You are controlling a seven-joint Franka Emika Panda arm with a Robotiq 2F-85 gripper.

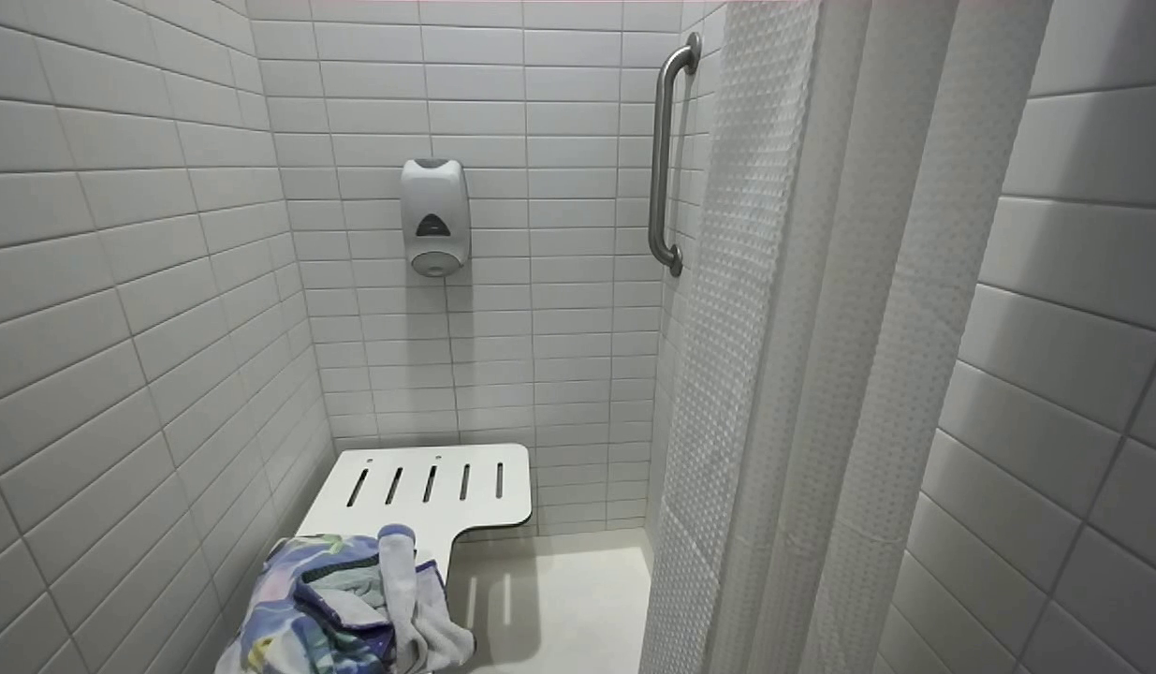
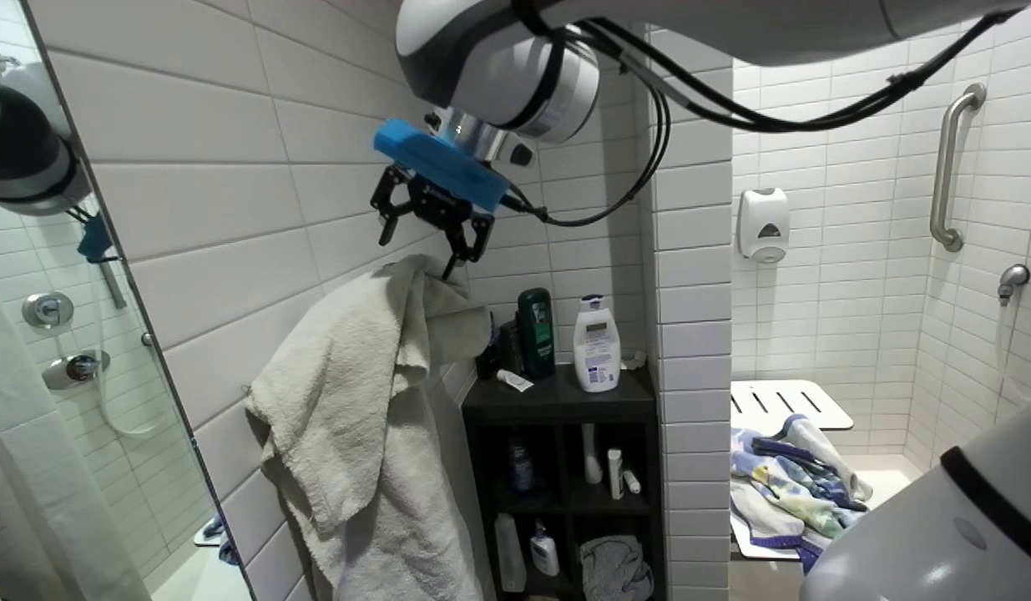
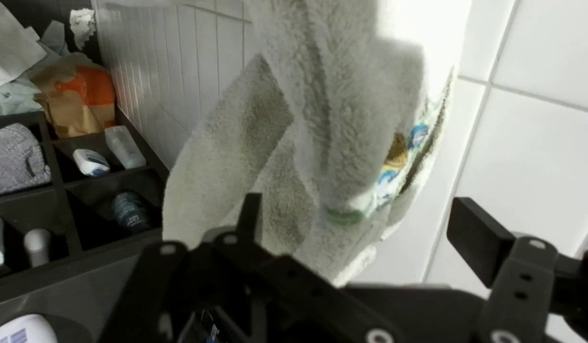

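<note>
The fingers (image 3: 479, 238) are spread wide, holding nothing; contact with the towel (image 2: 340, 409) cannot be confirmed. In an exterior view, the towel hangs at six o'clock from them, the surface (image 2: 557, 405) with bottles (image 2: 597, 351) at five. Step, as judged: alignment with the towel. The next move would call for centring a fold between the fingers.

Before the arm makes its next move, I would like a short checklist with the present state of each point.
1. Tool open: ok, jaws wide apart.
2. Tool clear of the towel: cannot tell, one fingertip overlaps it in an exterior view.
3. What holds the towel up: cannot tell, hidden.
4. Towel's lower end free: cannot tell, outside the frames.
5. White bottle and green bottle upright on the shelf unit: ok.
</note>
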